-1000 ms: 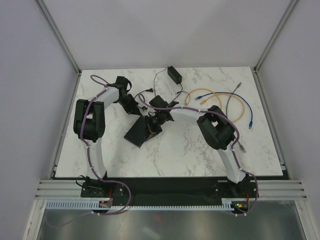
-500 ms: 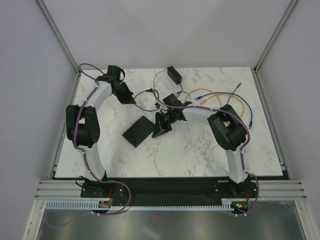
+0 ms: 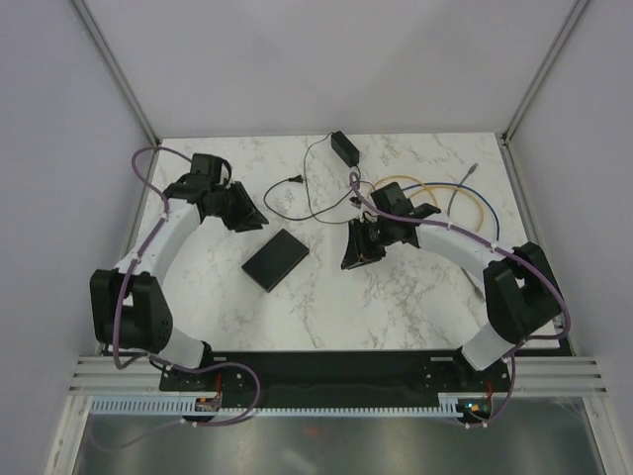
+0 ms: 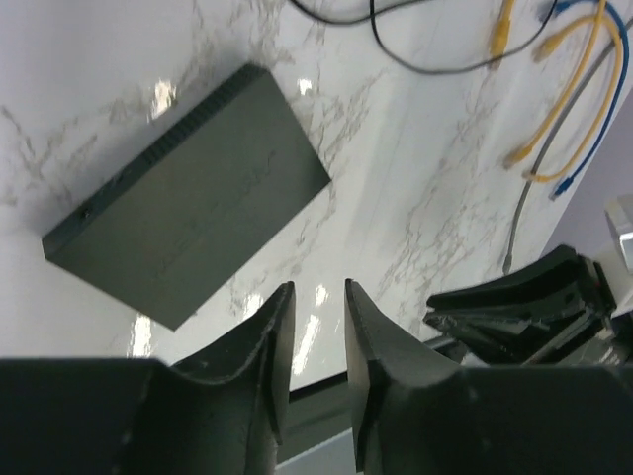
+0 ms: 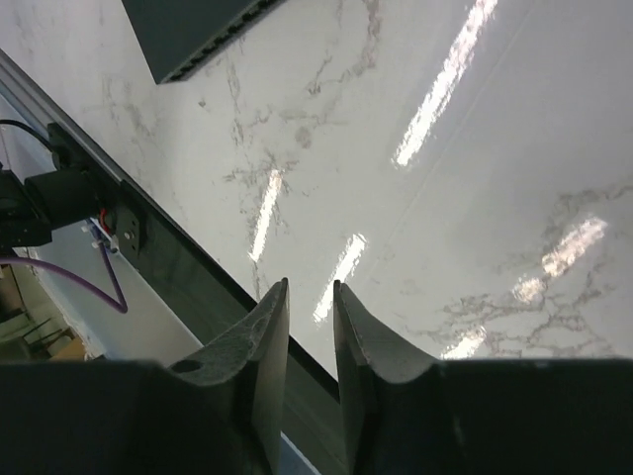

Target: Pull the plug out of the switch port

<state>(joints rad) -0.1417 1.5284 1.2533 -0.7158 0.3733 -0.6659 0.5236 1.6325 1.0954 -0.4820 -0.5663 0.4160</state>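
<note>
The flat matte-black rectangular box (image 3: 276, 259) lies flat on the white marble-patterned table (image 3: 396, 297), turned at an angle to the table edges, with neither arm touching it. The switch port (image 5: 213, 42) sits in a row of small notches along one long edge of the box, seen in the right wrist view; the sockets are too small to tell apart. The left gripper (image 3: 242, 211) hangs just beyond the box's far-left side, apart from it. Its fingers (image 4: 269, 341) are drawn close with a narrow slit between them and nothing in the slit. The right gripper (image 3: 358, 247) hangs to the right of the box, also clear of it. Its fingers (image 5: 265, 336) show the same thin gap over bare marble, gripping nothing (the box's corner shows only at the top left of that view). The thin black cord (image 3: 315, 201) loops on the table beyond the box and runs to the small black adapter block (image 3: 345, 146) further back. The yellow cable (image 3: 415, 188), the blue cable (image 3: 485, 213) and the grey cable (image 3: 457, 193) lie loose well to the right of the box. None of their ends touches it, and I cannot tell which end is the task's plug.
</note>
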